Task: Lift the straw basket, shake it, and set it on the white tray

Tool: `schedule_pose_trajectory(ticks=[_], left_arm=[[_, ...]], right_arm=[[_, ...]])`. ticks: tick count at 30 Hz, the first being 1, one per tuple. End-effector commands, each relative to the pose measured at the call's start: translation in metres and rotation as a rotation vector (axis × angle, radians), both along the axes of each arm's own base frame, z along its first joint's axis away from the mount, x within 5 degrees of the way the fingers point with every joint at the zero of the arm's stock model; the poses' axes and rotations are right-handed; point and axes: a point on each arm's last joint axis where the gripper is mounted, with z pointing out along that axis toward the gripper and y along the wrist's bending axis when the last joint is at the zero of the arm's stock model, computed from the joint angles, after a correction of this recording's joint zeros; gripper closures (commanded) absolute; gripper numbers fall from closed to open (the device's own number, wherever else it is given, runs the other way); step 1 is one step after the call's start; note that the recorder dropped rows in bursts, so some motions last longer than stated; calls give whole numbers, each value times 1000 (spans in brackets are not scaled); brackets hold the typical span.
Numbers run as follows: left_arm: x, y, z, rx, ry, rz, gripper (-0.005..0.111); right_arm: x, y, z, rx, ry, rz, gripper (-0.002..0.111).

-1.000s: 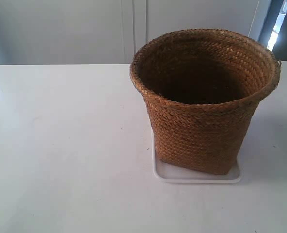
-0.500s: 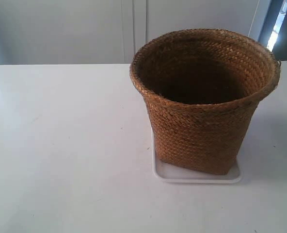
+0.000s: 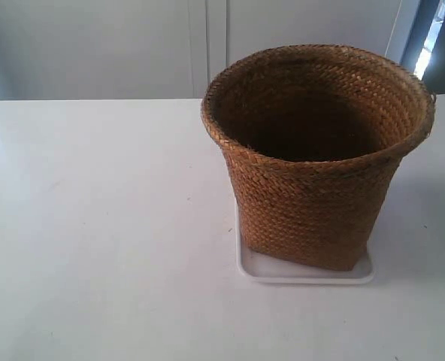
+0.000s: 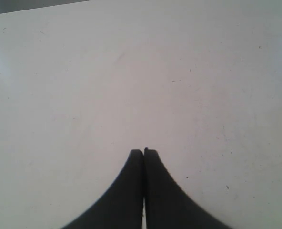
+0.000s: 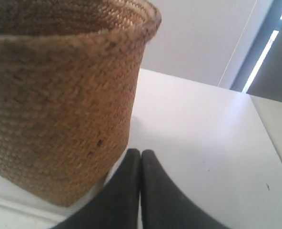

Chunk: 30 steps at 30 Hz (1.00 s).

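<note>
Job looks done, nothing left to do
Outside view: the tall brown woven straw basket (image 3: 313, 188) stands upright on the flat white plastic tray (image 3: 305, 273); left wrist view: left hand (image 4: 144, 151) closed, empty, over the white counter (image 4: 131, 71); right wrist view: right hand (image 5: 140, 151) closed, empty, just beside the basket

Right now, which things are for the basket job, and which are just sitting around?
For the job: straw basket, standing on the white tray; left hand and right hand, both shut.
Just there: white table; pale wall behind it.
</note>
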Motion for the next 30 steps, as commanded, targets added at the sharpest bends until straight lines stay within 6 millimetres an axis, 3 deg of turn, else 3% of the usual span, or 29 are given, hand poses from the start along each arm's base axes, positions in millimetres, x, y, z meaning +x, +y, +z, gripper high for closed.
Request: schedule_pose_trajectory(ticks=[1,7,30], left_arm=[[0,-1,-2,-7,5,-9,107],[0,-1,-2,-7,5,-9,107],[0,-1,-2,-5,5,-10,107]], right_arm=[[-13,-1,-25,-14,15,-9,108],[-25,-3,-44,-14,53,-28,108],[-33,-5,-48,-13,63,-43,108]])
